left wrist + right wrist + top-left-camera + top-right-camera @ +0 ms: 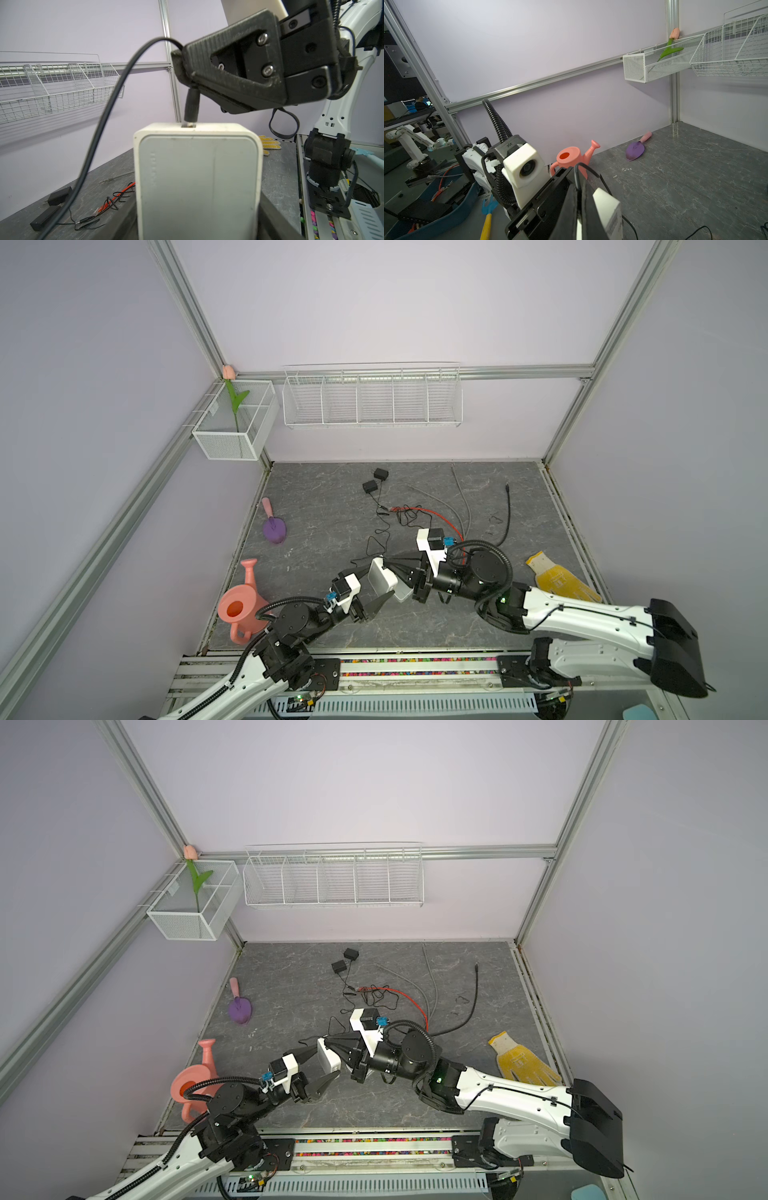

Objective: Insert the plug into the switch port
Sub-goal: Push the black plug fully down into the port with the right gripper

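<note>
While the left claw [384,577] is clamping the switch [197,176] between wide jaws, the right claw [182,69] is pressing together on the plug [191,106]. Plug axis is pointing straight from that claw into the port [188,125], with the tip sitting at its mouth. Basket [232,435] is holding a tulip [236,402]; rack [372,400] is showing nothing inside.

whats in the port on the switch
The plug, pinched by the right gripper, stands in the port of the switch; a bit of its metal tip shows at the mouth. How deep it reaches is hidden inside the housing.
</note>
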You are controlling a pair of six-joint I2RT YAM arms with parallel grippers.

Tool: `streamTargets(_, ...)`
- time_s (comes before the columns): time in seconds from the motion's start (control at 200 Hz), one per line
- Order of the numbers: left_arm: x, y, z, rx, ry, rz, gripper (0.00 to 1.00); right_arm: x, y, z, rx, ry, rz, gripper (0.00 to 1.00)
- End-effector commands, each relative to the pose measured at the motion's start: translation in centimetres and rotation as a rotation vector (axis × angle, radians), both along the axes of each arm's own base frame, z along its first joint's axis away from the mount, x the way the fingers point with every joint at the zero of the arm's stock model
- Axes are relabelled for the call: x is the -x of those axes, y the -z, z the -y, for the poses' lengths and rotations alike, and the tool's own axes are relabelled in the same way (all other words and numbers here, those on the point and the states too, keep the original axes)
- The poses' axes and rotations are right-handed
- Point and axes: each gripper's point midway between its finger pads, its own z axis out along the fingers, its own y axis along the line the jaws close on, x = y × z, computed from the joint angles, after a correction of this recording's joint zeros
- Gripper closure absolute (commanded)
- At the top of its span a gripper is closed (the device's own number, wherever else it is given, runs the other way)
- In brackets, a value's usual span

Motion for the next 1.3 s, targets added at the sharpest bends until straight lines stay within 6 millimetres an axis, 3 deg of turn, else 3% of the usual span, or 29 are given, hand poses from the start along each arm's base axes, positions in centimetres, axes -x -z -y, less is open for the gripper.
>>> streamTargets(0.0, 1.7, -8.5, -2.3, 0.229, 0.001, 0.151, 1.00, -0.1, 6.3, -0.2, 0.173, 0.011, -0.095, 0.93)
streamTargets(0.445, 2.5, -9.4, -2.4, 0.251, 0.043, 0.158, 1.00, -1.4, 8.0, -0.7, 0.206, 0.065, -0.132, 0.94)
streamTargets(0.79, 2.9, -9.8, -3.3, 0.272, 0.028, 0.171, 1.00, -1.9, 10.7, -1.1, 0.257, 0.086, -0.184, 0.94)
streamTargets(1.3, 3.6, -12.1, -4.7, 0.350, 0.022, 0.197, 1.00, -1.7, 14.6, -0.9, 0.336, 0.097, -0.230, 0.94)
